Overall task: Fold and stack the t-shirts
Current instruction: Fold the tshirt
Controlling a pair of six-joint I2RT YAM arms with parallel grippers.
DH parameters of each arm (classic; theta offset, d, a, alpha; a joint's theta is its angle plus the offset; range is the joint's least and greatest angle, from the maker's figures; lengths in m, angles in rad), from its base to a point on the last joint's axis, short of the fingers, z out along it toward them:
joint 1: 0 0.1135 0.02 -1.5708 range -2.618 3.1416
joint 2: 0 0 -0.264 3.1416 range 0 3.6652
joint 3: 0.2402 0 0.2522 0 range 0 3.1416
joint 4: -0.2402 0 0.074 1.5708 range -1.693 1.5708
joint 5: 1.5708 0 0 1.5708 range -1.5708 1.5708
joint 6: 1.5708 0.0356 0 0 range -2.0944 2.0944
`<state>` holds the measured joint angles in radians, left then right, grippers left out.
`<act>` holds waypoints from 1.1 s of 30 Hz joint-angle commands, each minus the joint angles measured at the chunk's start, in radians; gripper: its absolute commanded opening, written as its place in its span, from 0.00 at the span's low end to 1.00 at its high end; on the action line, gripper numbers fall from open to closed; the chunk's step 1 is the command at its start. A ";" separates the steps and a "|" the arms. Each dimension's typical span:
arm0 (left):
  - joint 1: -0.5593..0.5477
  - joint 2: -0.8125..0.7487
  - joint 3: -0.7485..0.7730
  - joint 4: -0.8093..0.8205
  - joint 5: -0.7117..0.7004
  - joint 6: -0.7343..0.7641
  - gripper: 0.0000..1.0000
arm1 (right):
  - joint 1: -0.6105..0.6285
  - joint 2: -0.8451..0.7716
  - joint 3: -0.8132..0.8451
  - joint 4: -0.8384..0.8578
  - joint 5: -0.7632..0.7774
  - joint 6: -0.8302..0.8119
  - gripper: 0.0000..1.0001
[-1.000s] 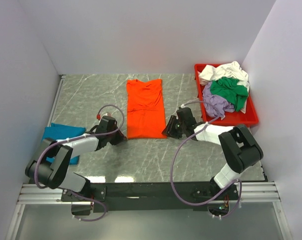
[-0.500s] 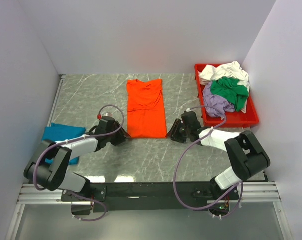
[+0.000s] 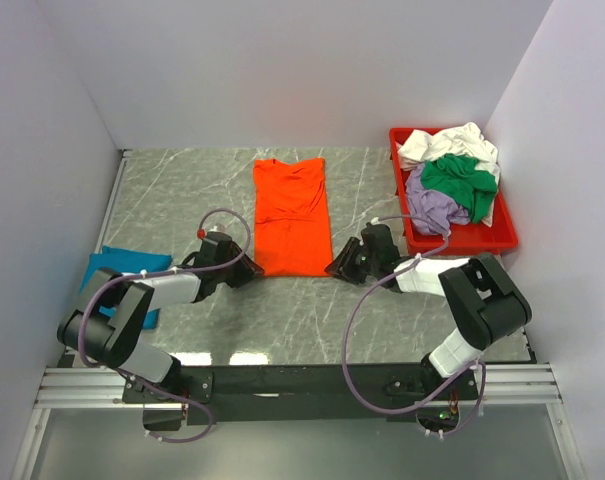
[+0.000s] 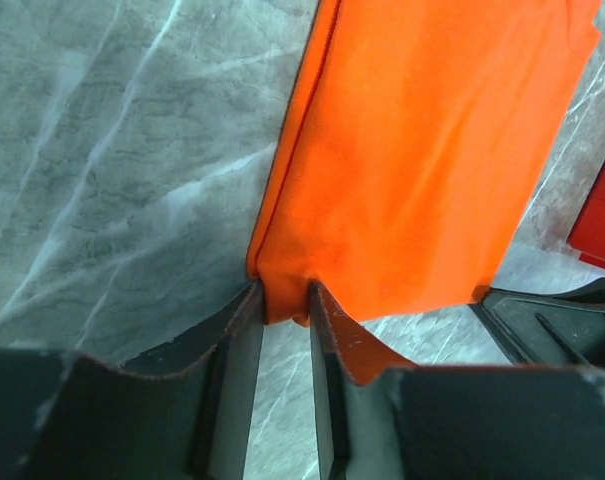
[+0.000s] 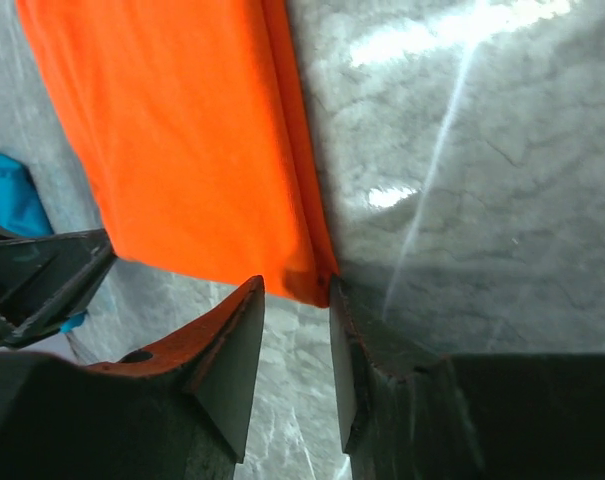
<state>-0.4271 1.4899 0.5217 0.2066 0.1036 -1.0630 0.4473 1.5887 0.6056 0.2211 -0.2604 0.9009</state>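
The orange t-shirt [image 3: 292, 215] lies folded into a long strip in the middle of the table. My left gripper [image 3: 250, 272] is at its near left corner. In the left wrist view [image 4: 285, 300] the jaws stand close together with that corner of the orange shirt [image 4: 432, 150] between the tips. My right gripper [image 3: 332, 268] is at the near right corner. In the right wrist view [image 5: 295, 290] its jaws are open around that corner of the orange shirt [image 5: 172, 130], which touches only one finger. A folded teal-blue t-shirt [image 3: 122, 270] lies at the left.
A red tray [image 3: 502, 240] at the back right holds white [image 3: 452, 140], green [image 3: 460, 180] and lavender [image 3: 432, 208] shirts in a heap. Side walls stand close on the left and right. The table is grey marble.
My left gripper has shifted slightly at the shirt's near left corner. My right gripper drew back a little, then came forward to the near right corner.
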 commanded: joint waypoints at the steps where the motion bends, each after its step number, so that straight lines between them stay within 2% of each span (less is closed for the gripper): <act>1: -0.004 0.041 -0.017 -0.035 -0.062 0.014 0.31 | -0.001 0.050 -0.020 0.027 -0.002 0.016 0.39; 4: -0.004 0.055 -0.003 -0.029 -0.058 0.024 0.25 | -0.002 0.066 -0.013 0.043 -0.010 0.023 0.34; 6: -0.004 0.058 0.001 -0.027 -0.054 0.028 0.15 | -0.004 0.070 -0.007 0.044 -0.011 0.021 0.28; 7: -0.004 0.052 0.011 -0.029 -0.051 0.034 0.10 | -0.002 0.067 -0.004 0.041 -0.011 0.020 0.19; 8: -0.004 0.046 0.011 -0.038 -0.050 0.035 0.03 | -0.002 0.054 -0.003 0.031 -0.010 0.012 0.16; 10: -0.006 0.011 0.009 -0.052 -0.050 0.044 0.01 | -0.002 0.034 -0.009 0.020 0.001 0.007 0.05; 12: -0.010 -0.023 -0.006 -0.085 -0.056 0.047 0.01 | -0.002 -0.007 -0.029 0.008 0.003 0.000 0.01; 18: -0.056 -0.244 -0.089 -0.185 -0.071 0.029 0.01 | -0.002 -0.153 -0.133 0.003 -0.028 -0.003 0.00; 23: -0.134 -0.446 -0.170 -0.282 -0.097 -0.035 0.01 | 0.013 -0.355 -0.275 -0.026 -0.048 0.000 0.00; 27: -0.258 -0.647 -0.227 -0.371 -0.135 -0.098 0.01 | 0.042 -0.537 -0.368 -0.095 -0.042 0.010 0.00; 33: -0.419 -0.793 -0.282 -0.479 -0.189 -0.208 0.01 | 0.106 -0.824 -0.481 -0.215 -0.013 0.069 0.00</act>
<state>-0.7845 0.7391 0.2626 -0.1646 -0.0143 -1.1976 0.5331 0.8574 0.1619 0.0872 -0.3145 0.9371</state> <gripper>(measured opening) 0.015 0.029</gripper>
